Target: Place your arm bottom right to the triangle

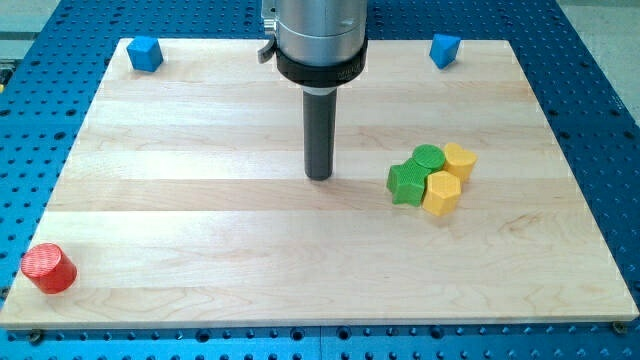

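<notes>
My tip (319, 177) rests on the wooden board (200, 250) near its middle. A blue block that looks triangular (444, 49) lies at the board's top right corner, far up and right of my tip. A second blue block, more cube-like (146, 53), lies at the top left corner. My tip touches no block.
A tight cluster lies right of my tip: a green star-like block (406, 183), a green round block (429, 157), and two yellow blocks (459, 160) (441, 192). A red cylinder (48, 268) sits at the board's bottom left corner.
</notes>
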Robot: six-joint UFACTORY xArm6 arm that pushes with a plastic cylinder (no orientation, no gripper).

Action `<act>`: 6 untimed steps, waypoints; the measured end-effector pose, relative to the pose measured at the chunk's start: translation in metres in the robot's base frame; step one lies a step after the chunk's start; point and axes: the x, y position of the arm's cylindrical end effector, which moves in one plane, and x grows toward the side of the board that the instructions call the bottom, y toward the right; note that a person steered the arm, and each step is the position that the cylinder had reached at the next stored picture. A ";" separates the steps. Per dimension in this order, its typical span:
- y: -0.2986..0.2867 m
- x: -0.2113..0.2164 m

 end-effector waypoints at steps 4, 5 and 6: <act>0.251 -0.175; 0.225 -0.180; 0.224 -0.187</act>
